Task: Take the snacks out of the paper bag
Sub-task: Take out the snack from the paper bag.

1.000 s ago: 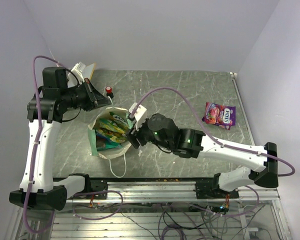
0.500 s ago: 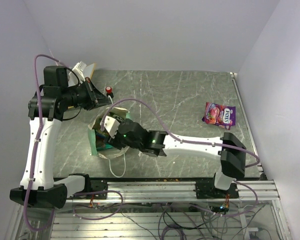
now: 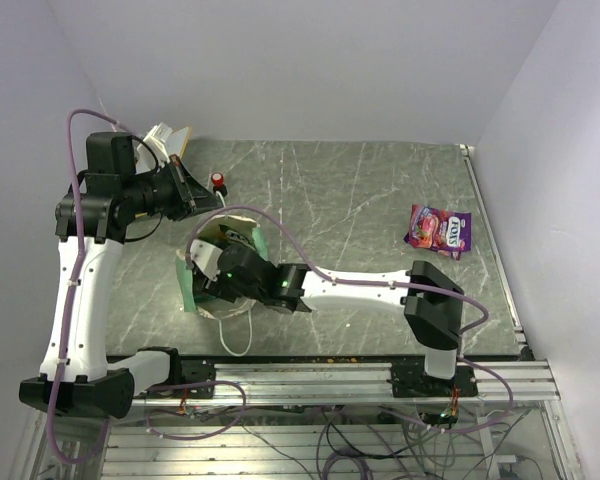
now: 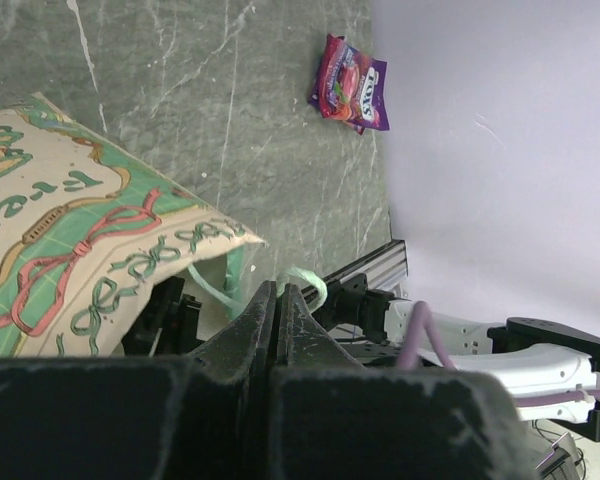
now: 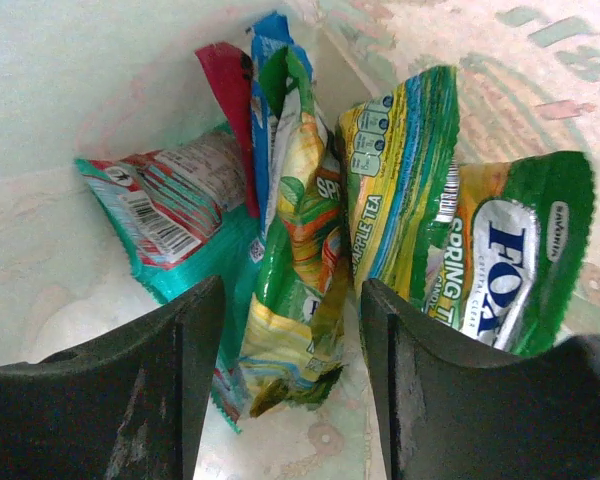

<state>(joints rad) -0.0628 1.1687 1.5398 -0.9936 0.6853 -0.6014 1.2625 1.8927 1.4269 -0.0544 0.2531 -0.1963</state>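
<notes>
The mint-green and cream paper bag [image 3: 188, 288] stands at the table's left, mouth up. My right gripper [image 5: 292, 330] is open inside it [image 3: 220, 272], its fingers on either side of a green-yellow snack packet [image 5: 295, 240]. A teal-red packet [image 5: 170, 225], a green apple-tea packet [image 5: 395, 190] and a green Fox packet [image 5: 515, 260] lie beside it against the cream inside [image 5: 100, 80]. My left gripper [image 4: 277, 287] is shut on the bag's string handle [image 4: 310, 278] at the bag's far rim [image 3: 195, 197]. A purple packet [image 3: 439, 230] lies on the table at the right.
A small red-capped bottle [image 3: 218, 181] stands behind the bag, close to my left gripper. A white board [image 3: 170, 137] leans in the back left corner. The bag's other string handle [image 3: 235, 338] trails toward the metal front rail [image 3: 380, 365].
My right arm has swung left and pushed its open gripper from the bag's right rim into the bag's mouth. The left arm and the purple packet have not moved.
</notes>
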